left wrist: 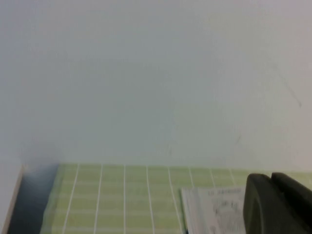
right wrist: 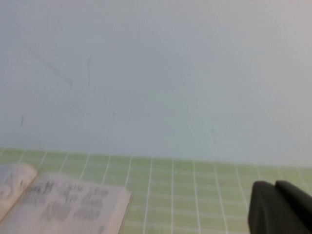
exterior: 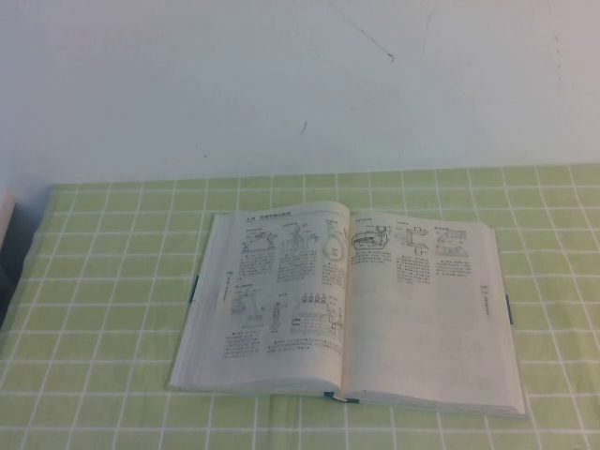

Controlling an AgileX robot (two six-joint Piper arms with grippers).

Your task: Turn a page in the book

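The book (exterior: 281,291) lies open and flat on the green checked cloth, in the middle of the high view. Its left side is densely printed with drawings. The page (exterior: 427,319) lies flat as the right-hand face, with three small drawings above mostly blank paper. Neither arm shows in the high view. My left gripper (left wrist: 271,179) is shut and empty, held above the table short of the book's left side (left wrist: 214,209). My right gripper (right wrist: 274,185) is shut and empty, off to the right of the book's right side (right wrist: 73,204).
The green checked cloth (exterior: 103,281) covers the table up to a white wall (exterior: 300,84) at the back. A pale and dark object (exterior: 5,248) stands at the table's left edge, and also shows in the left wrist view (left wrist: 12,204).
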